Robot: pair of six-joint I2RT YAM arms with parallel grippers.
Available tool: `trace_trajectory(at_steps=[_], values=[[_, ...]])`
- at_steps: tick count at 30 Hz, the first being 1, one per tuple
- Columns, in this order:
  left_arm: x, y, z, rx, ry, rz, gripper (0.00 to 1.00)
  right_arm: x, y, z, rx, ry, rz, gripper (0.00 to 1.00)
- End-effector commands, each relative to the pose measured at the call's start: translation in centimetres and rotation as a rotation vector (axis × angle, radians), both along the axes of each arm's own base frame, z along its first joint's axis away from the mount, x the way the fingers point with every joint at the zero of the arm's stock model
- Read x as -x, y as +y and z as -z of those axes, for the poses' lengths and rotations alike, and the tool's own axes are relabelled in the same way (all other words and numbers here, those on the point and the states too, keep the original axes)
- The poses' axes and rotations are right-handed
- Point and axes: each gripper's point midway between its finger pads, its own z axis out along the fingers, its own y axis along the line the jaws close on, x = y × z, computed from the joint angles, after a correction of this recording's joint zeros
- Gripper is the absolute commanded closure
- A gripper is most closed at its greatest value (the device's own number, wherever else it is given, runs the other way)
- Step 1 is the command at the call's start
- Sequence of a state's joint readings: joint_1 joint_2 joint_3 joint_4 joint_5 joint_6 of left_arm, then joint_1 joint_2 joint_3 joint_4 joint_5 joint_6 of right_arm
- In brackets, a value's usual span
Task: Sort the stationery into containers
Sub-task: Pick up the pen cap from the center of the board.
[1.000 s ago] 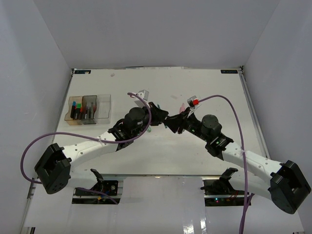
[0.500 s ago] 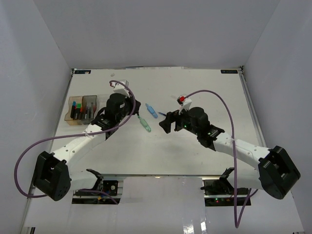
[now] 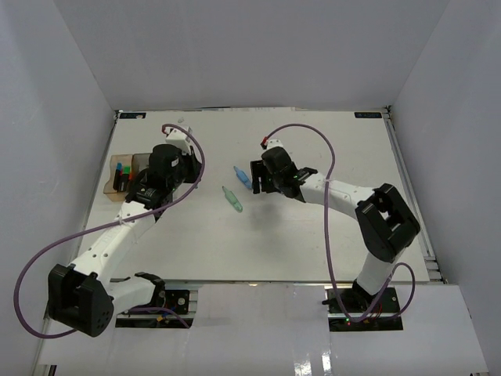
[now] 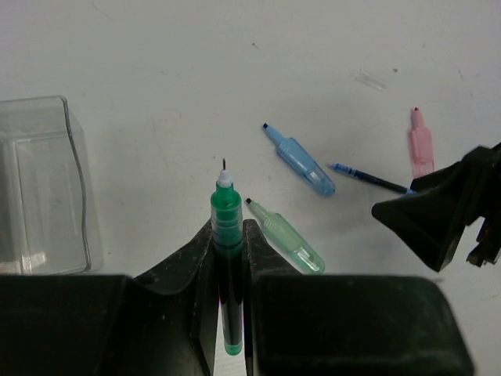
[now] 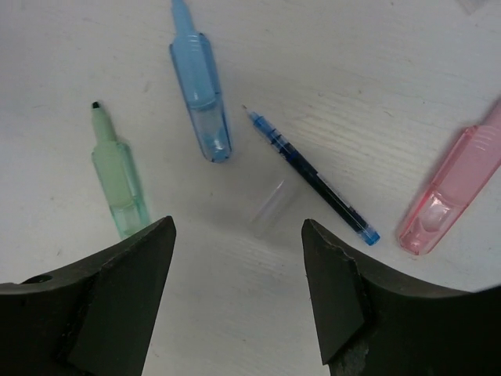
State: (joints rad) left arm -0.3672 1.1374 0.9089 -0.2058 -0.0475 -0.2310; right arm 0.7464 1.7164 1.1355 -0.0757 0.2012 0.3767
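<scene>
- Currently left gripper (image 4: pixel 228 233) is pinching a green pen (image 4: pixel 226 205), fingers nearly closed; pen is running along the fingers, tip pointing forward, near the clear box (image 4: pixel 47 184).
- Meanwhile right gripper (image 5: pixel 237 229) is hanging wide open, gripping nothing; blue pen (image 5: pixel 309 176) is lying diagonally beneath.

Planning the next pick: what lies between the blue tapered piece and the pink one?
A thin blue pen and a small clear piece, seen in the right wrist view.

left fingers (image 4: pixel 188 262): green pen (image 4: pixel 227 227) carried toward containers (image 3: pixel 112 185) | right fingers (image 5: pixel 117 298): opened
</scene>
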Motion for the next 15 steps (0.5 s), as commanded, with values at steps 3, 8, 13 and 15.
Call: trace_trajectory(at_steps=[3, 8, 13, 15], values=[[1.1, 0.0, 1.2, -0.039, 0.026, 0.053, 0.81, -1.7, -1.6, 1.9, 0.085, 0.062, 0.199, 0.33], [1.6, -0.6, 0.9, -0.029, 0.014, 0.102, 0.81, -2.3, -1.6, 3.8, 0.118, 0.112, 0.271, 0.38], [1.9, -0.9, 0.7, -0.025, 0.003, 0.127, 0.8, -2.3, -1.6, 5.3, 0.133, 0.15, 0.304, 0.45], [2.0, -0.9, 0.5, -0.026, -0.003, 0.133, 0.8, -2.3, -1.6, 5.7, 0.133, 0.156, 0.314, 0.46]])
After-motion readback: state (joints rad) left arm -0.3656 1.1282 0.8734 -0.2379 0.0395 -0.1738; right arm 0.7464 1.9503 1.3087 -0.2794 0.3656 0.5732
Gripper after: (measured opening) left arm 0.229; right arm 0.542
